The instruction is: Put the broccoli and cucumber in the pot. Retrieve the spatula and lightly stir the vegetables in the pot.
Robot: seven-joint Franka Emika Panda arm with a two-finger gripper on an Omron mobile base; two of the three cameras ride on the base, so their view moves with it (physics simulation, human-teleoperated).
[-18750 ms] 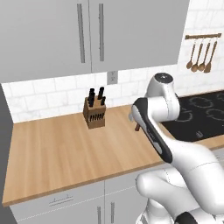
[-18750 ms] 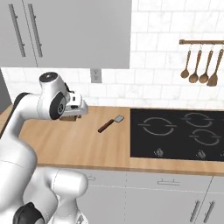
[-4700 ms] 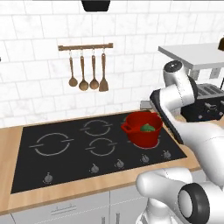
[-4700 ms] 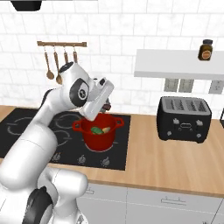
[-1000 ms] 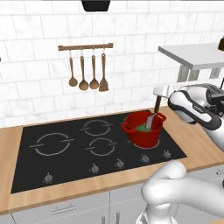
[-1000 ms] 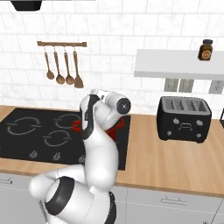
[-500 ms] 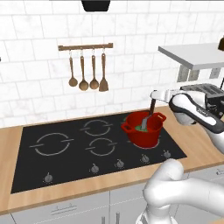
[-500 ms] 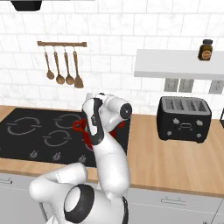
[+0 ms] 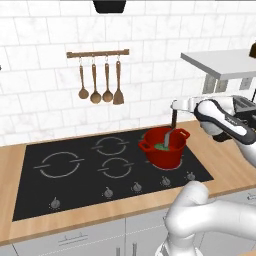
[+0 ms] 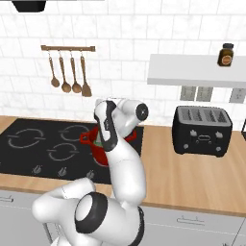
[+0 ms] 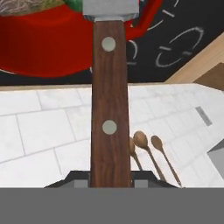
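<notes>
The red pot (image 9: 161, 154) stands on the right front burner of the black cooktop (image 9: 75, 182). My gripper (image 9: 174, 106) hangs above the pot's far rim, shut on the dark-brown handle of the spatula (image 9: 170, 131); the grey blade dips into the pot. Green vegetables (image 9: 159, 147) show inside, beside the blade. The hand view is upside down: the spatula (image 11: 109, 100) runs up from my gripper (image 11: 109, 181) to its grey blade over the pot (image 11: 48, 43). There a mottled yellow-green piece, seemingly the cucumber (image 11: 30, 5), and a dark-green bit, probably the broccoli (image 11: 75, 4), lie in it. My arm hides most of the pot (image 10: 87, 140) in the right base view.
Wooden spoons and a wooden spatula hang on a wall rail (image 9: 97, 53) behind the cooktop. A black toaster (image 10: 202, 130) sits on the wooden counter to the right, under a white shelf (image 10: 192, 69) holding a small jar (image 10: 224, 54). Cooktop knobs (image 9: 136, 186) line the front edge.
My hand has shifted slightly left over the pot across the last second, the spatula blade swinging slightly right inside the pot. The pot stays put.
</notes>
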